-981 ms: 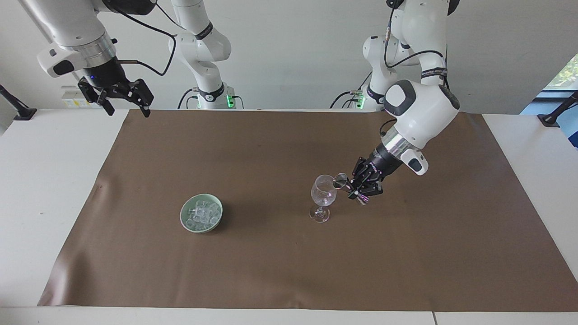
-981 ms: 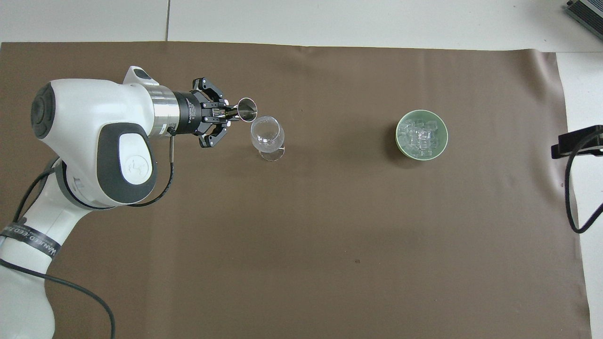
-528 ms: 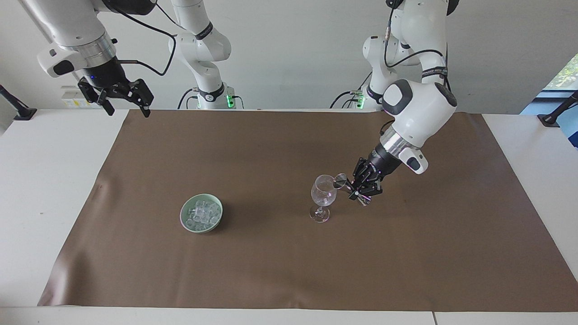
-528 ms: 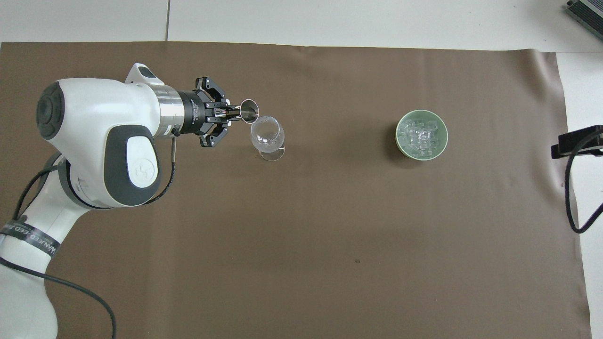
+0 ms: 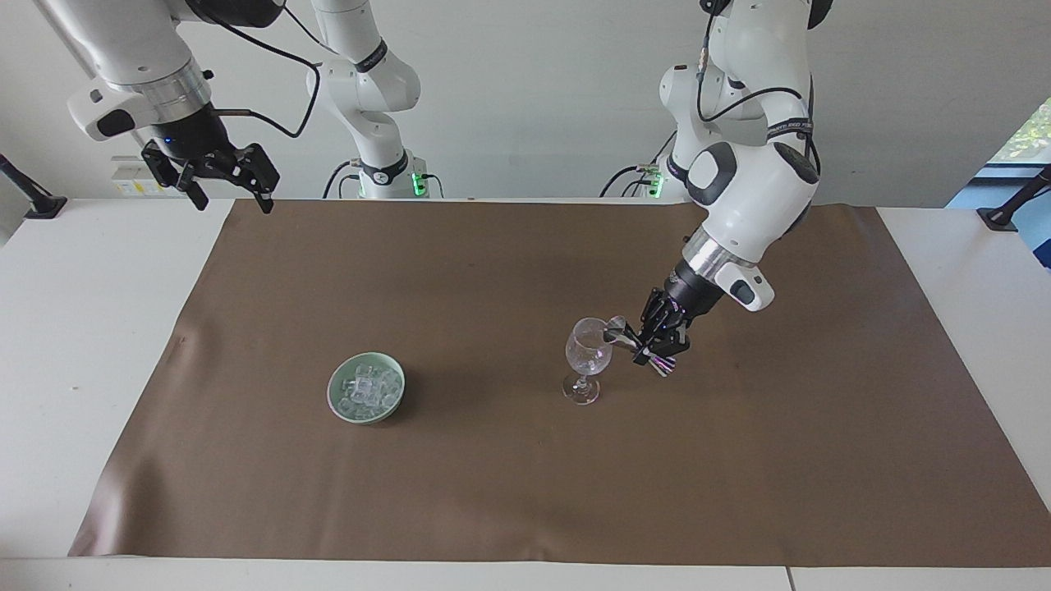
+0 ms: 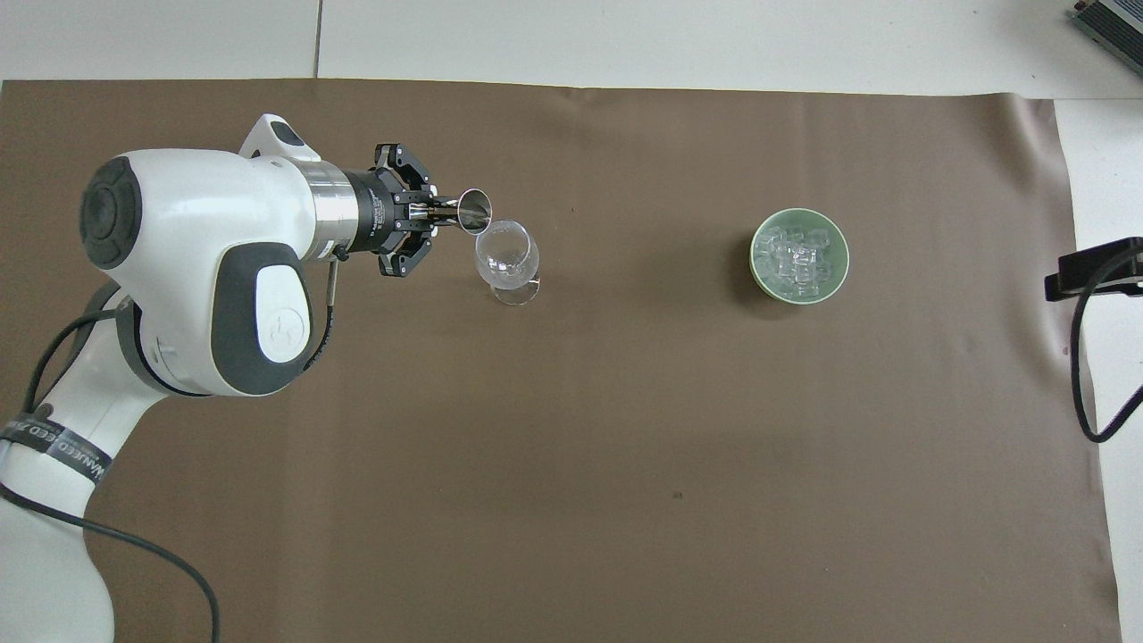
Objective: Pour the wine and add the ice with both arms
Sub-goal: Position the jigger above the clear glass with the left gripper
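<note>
A clear stemmed wine glass point(image 5: 587, 355) point(image 6: 507, 259) stands upright on the brown mat. My left gripper point(image 5: 639, 342) point(image 6: 436, 212) is shut on a small metal cup point(image 5: 617, 331) point(image 6: 473, 211), tipped with its mouth at the glass's rim. No wine shows; the cup's inside is hidden. The ice point(image 5: 367, 386) point(image 6: 797, 257) lies piled in a pale green bowl point(image 5: 335, 400) point(image 6: 757, 268) toward the right arm's end of the table. My right gripper point(image 5: 233, 203) waits open and empty in the air over the mat's corner by its own base.
The brown mat point(image 5: 493, 492) covers most of the white table point(image 5: 82, 328). My right gripper with its cable point(image 6: 1094, 277) hangs over the table's edge at the right arm's end.
The left arm's elbow and wrist have swung up and toward the glass, so the cup tips a little more steeply. Glass, bowl and right arm have not moved.
</note>
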You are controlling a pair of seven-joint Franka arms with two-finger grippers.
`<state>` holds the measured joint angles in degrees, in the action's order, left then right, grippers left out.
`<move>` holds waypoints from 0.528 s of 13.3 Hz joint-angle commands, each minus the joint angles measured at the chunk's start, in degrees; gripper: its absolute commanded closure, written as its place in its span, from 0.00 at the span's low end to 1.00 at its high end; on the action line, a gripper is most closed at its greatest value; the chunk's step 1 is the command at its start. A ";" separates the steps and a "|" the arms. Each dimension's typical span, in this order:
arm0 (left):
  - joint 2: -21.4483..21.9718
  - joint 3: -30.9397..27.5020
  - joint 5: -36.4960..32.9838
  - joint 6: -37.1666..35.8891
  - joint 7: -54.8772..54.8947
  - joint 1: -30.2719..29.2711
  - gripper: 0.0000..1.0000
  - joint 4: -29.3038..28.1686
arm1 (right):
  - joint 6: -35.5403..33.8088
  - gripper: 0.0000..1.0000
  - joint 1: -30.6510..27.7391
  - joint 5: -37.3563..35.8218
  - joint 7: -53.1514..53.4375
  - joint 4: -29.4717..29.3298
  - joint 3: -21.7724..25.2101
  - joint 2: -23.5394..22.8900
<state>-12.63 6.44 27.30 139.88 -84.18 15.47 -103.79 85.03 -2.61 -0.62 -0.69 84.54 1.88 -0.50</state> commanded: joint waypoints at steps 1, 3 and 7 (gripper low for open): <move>0.68 -0.90 -2.69 0.92 -1.42 1.32 1.00 -0.18 | -0.04 0.00 -0.11 0.97 0.95 0.98 -0.12 0.94; 0.85 -0.90 -3.48 1.09 -1.34 1.67 1.00 -0.18 | -0.04 0.00 -0.11 0.97 0.95 0.98 -0.12 0.94; 0.94 -0.81 -7.34 1.36 -1.42 2.02 1.00 -0.18 | -0.04 0.00 -0.11 0.97 0.95 0.98 -0.12 0.94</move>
<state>-12.53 6.46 22.62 140.57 -84.18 16.18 -103.73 85.03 -2.61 -0.62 -0.69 84.54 1.88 -0.50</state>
